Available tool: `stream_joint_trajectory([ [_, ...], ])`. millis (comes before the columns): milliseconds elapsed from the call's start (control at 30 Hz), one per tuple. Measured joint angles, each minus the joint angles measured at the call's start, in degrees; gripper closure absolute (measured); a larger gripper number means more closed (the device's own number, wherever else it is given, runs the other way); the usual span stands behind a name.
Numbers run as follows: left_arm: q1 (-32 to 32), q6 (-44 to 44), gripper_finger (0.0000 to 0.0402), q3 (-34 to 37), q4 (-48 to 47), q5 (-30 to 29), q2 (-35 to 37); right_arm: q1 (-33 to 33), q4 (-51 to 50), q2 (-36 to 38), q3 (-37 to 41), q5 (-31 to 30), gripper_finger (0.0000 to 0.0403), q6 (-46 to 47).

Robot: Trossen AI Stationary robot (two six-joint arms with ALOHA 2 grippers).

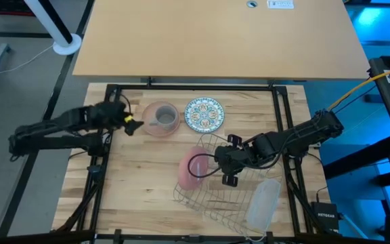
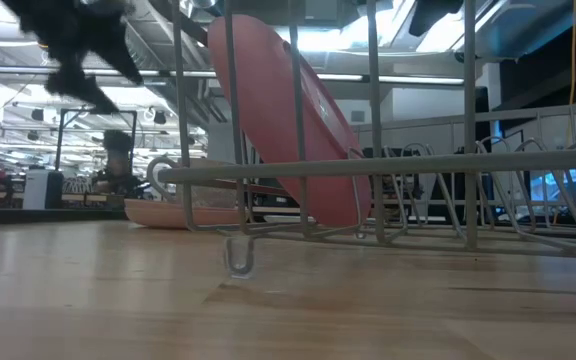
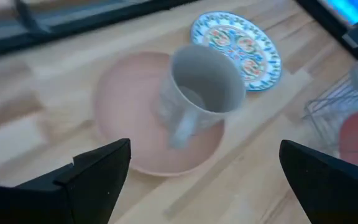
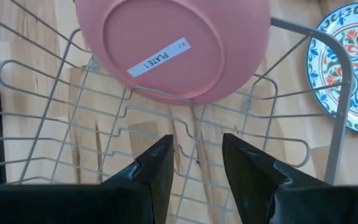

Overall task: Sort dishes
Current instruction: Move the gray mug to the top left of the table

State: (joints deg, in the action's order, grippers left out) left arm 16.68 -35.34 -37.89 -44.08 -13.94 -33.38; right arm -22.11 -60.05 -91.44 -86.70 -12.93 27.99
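Thin grey metal wires make up the wire rack point(image 1: 215, 179), which sits on the near right part of the table. Just beside its near right side lies a see-through plastic tray point(image 1: 263, 202) with soft rounded corners. One smooth pink plate point(image 4: 173, 46) stands tilted on its edge in the rack's left end. Its round back has a white sticker with the word PLATE on it. The right gripper point(image 4: 194, 165) hangs over the rack just right of this plate, and its two dark pointed fingers are a little apart with nothing between them.

Farther back and to the left, a second pink plate point(image 3: 148, 118) lies flat on the table. A small grey mug point(image 3: 197, 87) with a handle stands on it. The left gripper point(image 3: 204, 177) hovers just left of that plate, fingers spread wide and holding nothing. Right of the mug's plate lies a round patterned plate point(image 1: 204, 113) with blue-green swirls and red bits.

The table point(image 1: 141, 176) is pale wooden planks with a black frame. Behind it, the low view shows a big room with long ceiling lights.
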Motion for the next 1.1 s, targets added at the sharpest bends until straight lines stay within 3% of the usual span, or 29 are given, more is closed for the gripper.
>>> stream_joint_trajectory([
  [167,-0.8,1.5,0.0004,12.1,14.1,2.2,2.2,0.0,0.2,0.0,0.0,0.0,0.026,0.0],
  [333,-0.8,6.9,0.0004,16.9,21.5,1.6,0.1,0.0,0.5,0.0,0.0,-0.1,0.026,0.0],
  [900,-0.8,26.9,0.0007,17.9,36.9,-5.6,-16.9,0.0,3.5,0.0,0.0,-0.1,0.026,0.0],
  [1100,-0.8,28.7,0.0061,17.9,37.1,-6.9,-21.2,0.0,3.4,0.0,0.0,-0.1,0.026,0.0],
])
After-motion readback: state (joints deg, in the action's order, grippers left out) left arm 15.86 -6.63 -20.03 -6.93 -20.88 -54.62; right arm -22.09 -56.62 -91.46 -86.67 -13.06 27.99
